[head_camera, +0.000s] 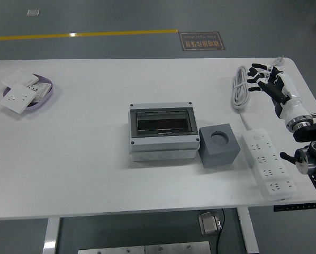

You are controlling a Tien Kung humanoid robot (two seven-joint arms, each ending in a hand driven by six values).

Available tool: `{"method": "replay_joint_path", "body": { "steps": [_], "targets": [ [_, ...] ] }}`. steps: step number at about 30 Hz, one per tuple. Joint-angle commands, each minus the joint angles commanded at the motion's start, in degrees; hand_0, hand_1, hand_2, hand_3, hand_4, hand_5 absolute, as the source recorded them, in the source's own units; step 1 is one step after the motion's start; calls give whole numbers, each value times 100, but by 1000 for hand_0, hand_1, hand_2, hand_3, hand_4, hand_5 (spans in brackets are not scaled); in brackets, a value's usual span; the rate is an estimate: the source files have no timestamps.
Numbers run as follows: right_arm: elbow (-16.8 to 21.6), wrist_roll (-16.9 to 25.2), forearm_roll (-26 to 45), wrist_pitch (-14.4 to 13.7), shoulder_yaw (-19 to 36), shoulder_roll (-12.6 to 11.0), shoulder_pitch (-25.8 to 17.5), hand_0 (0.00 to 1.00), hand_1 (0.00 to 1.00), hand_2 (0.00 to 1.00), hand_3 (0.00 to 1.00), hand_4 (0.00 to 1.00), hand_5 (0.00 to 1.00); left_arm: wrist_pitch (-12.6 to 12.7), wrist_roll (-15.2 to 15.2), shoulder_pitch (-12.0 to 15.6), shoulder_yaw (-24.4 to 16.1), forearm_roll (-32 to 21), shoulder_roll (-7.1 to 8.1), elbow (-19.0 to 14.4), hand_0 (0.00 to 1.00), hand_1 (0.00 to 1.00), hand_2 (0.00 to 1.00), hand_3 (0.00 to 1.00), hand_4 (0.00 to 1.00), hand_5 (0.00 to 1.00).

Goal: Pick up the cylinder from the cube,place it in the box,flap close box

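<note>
Grey workshop floor with a yellow line fills the top of the frame, and below it a white table spans nearly the whole width. At the centre of the frame sits the grey box, its dark tinted flap lying flat over the opening; whether the cylinder is under it cannot be told, since nothing inside shows through clearly. Just right of the box, touching or nearly touching its lower right corner, stands the grey cube, its round socket on top visibly empty.

Further right, a white power strip lies at a slant toward the lower right edge, with its coiled white cable running up toward the upper right. Beside that cable, at the right edge of the frame, the robot's right hand hovers with its black-tipped fingers spread and loose, grasping nothing, well apart from box and cube. Its black forearm joint shows below it at the right margin.

Far off at the left edge, a purple dish holds white wall-switch plates.
</note>
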Motion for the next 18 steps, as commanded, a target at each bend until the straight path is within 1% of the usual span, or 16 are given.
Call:
{"method": "replay_joint_path", "body": {
  "steps": [1,2,7,8,12,16,18],
  "targets": [
    [30,-15,-37,-27,21,-10,2,618,633,646,666,765,457,0,-1,-4,-21,26,11,-3,582,625,583,608,742,162],
    [54,-21,-63,-45,44,-17,-1,650,639,652,659,791,344,-1,-3,-6,-46,54,20,-7,582,625,582,607,739,161],
    [180,-3,-161,-86,232,-26,-70,650,639,652,659,791,344,-34,-34,-11,-160,183,55,-20,582,625,582,607,739,161],
    [203,6,-171,-84,270,-26,-87,576,638,651,661,799,195,-37,-36,-11,-175,200,59,-20,582,624,582,607,738,161],
    [273,50,-192,-73,429,-12,-162,576,638,651,661,799,195,-29,-24,-16,-200,220,68,-12,582,624,582,607,738,161],
    [271,76,-193,-79,551,23,-226,567,629,650,658,793,196,49,45,-37,-187,235,60,-13,581,625,583,607,739,162],
    [260,80,-199,-77,585,38,-247,567,629,650,658,793,196,40,34,-51,-179,222,60,-8,581,625,583,607,739,162]
  ]
}}
